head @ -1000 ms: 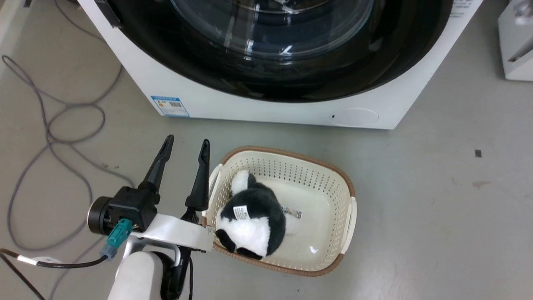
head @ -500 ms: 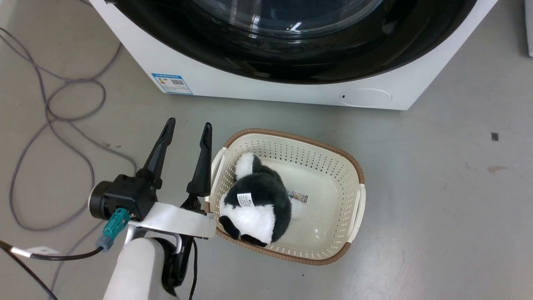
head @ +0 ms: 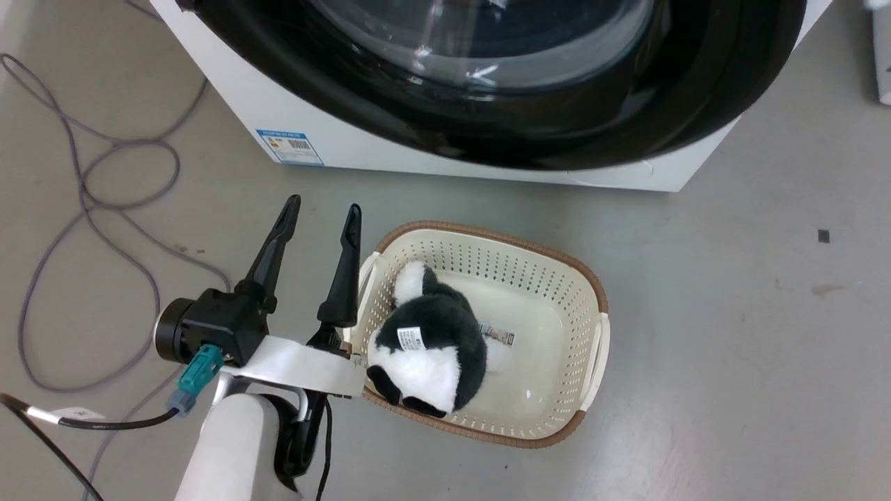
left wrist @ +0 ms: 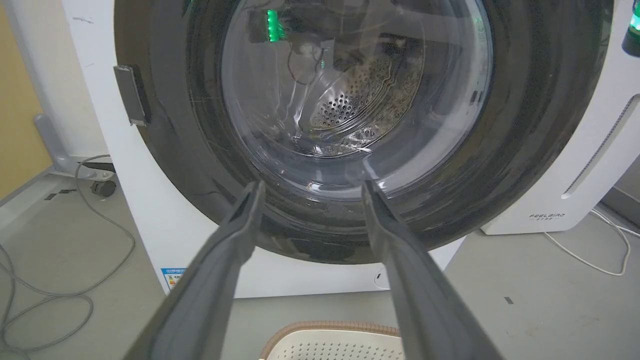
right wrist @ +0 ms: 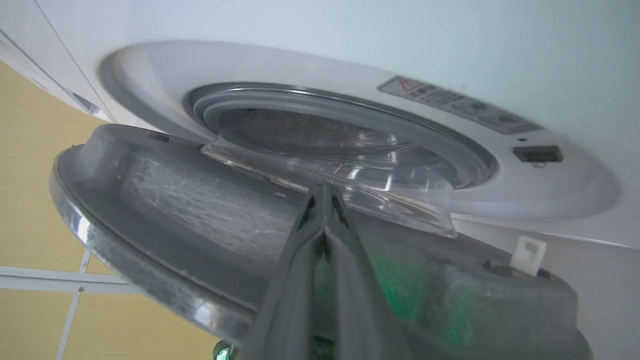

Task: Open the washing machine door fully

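At the lower left of the head view, the left gripper is hovering over the floor with its two fingers spread wide, holding nothing. It is pointing up the frame toward the washing machine, well apart from it. Just to its right a basket is sitting with a plush toy inside. Across the top of the frame the washing machine door is standing off the white front, its black rim overhanging the cabinet's corner at the upper right. From the left wrist view those spread fingers are framing the door's lower edge from a distance, with the hinge sitting at the upper left. From the right wrist view, the right gripper is showing its fingers pressed together with nothing visible between them. They are running up from the bottom middle along the door's grey inner face, the tips reaching the foot of the glass bowl. Whether they are bearing on the door I cannot tell. A wedge of gap is showing between the door at the lower left and the rubber ring at the upper middle. The catch is hanging free at the lower right. Judging by this, the door is unlatched and only partly swung, so most of the opening is left to do.
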Controlling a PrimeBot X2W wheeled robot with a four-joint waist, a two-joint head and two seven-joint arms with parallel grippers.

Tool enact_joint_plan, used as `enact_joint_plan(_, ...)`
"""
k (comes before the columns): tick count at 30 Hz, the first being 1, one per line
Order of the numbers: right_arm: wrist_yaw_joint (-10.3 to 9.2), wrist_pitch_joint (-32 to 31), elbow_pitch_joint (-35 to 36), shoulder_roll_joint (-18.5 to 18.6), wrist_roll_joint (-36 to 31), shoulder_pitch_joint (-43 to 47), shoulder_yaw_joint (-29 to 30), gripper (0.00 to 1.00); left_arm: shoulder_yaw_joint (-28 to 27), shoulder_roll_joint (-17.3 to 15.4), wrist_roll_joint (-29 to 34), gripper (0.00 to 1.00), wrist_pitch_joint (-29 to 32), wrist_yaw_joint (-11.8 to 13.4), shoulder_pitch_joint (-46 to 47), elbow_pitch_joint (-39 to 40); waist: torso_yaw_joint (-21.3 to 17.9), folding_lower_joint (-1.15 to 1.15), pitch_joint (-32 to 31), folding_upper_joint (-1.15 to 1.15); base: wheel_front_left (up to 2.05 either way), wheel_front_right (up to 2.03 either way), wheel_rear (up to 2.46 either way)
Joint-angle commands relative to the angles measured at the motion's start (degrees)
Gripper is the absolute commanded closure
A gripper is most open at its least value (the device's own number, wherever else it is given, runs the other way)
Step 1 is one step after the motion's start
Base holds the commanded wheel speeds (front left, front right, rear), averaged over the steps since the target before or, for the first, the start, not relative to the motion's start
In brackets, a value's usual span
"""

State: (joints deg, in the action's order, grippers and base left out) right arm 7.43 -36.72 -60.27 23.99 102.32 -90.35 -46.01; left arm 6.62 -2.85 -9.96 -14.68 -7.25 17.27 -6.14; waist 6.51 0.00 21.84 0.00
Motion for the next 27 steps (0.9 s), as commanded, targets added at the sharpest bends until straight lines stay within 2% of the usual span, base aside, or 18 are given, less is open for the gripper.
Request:
enact_joint_plan(1, 0.06, -0.4, 0.6, 0.0, 0.2, 1.8, -0.4, 1.0, 0.0, -0.1, 0.2, 0.0, -0.3, -0.2, 0.3, -0.2, 0.0, 0.0, -0.5, 0.0, 0.0, 0.0, 0.0)
enact_joint_plan(11, 0.06, -1.6, 7.9, 1.1, 1.8, 11.7, -1.3, 1.0, 0.3, 0.0, 1.5, 0.0, -0.3, 0.2, -1.7, -1.9, 0.0, 0.0, -5.5, 0.0, 0.0, 0.0, 0.0)
enact_joint_plan(27, 0.06, -0.4, 23.5, -0.1, 5.6, 28.7, -5.0, 1.0, 0.0, 0.0, 1.8, 0.0, -0.3, 0.5, -7.1, -4.2, -0.2, 0.0, -14.0, 0.0, 0.0, 0.0, 0.0)
